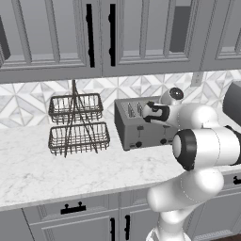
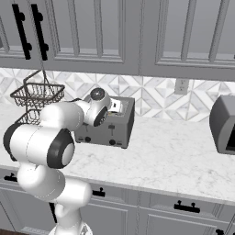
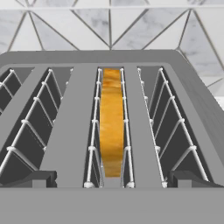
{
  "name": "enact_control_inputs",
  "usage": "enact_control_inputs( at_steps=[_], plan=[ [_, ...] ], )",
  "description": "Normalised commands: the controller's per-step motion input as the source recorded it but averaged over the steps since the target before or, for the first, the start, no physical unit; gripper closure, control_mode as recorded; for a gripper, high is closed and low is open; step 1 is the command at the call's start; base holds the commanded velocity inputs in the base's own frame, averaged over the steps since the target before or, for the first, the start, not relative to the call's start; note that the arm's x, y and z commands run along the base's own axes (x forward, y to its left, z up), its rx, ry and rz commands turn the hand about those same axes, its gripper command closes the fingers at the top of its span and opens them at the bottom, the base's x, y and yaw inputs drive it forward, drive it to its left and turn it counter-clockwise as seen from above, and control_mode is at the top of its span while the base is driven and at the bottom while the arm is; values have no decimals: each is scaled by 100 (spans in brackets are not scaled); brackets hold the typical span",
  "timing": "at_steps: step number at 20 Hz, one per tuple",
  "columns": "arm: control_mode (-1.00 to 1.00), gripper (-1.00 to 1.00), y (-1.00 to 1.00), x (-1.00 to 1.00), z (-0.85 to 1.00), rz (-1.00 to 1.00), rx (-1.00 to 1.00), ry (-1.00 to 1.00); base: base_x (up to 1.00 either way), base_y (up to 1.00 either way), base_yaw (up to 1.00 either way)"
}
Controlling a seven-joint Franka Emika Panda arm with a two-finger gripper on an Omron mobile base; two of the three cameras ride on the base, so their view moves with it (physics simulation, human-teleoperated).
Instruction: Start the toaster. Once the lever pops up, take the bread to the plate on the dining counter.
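The grey toaster stands on the wall counter against the tiled backsplash, with small black levers and knobs on its front. In the hand view I look down on the toaster's top, where the bread, a golden slice, stands on edge in the middle slot. My gripper hangs just above the toaster top, open, one fingertip on each side of the bread's slot and nothing between them. In the left base view the hand hovers over the toaster's right end. The plate and the dining counter are out of view.
A wire two-tier basket rack stands left of the toaster. A dark grey appliance sits at the far right of the marble counter. Upper cabinets hang overhead, and my arm's elbow bulks in front of the toaster.
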Motion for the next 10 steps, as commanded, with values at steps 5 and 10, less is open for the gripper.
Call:
enact_control_inputs(
  at_steps=[5,10],
  plan=[
    [-100,-100,0,0,0,0,0,0,0,0,0],
    [-100,-100,0,0,0,0,0,0,0,0,0]
  ],
)
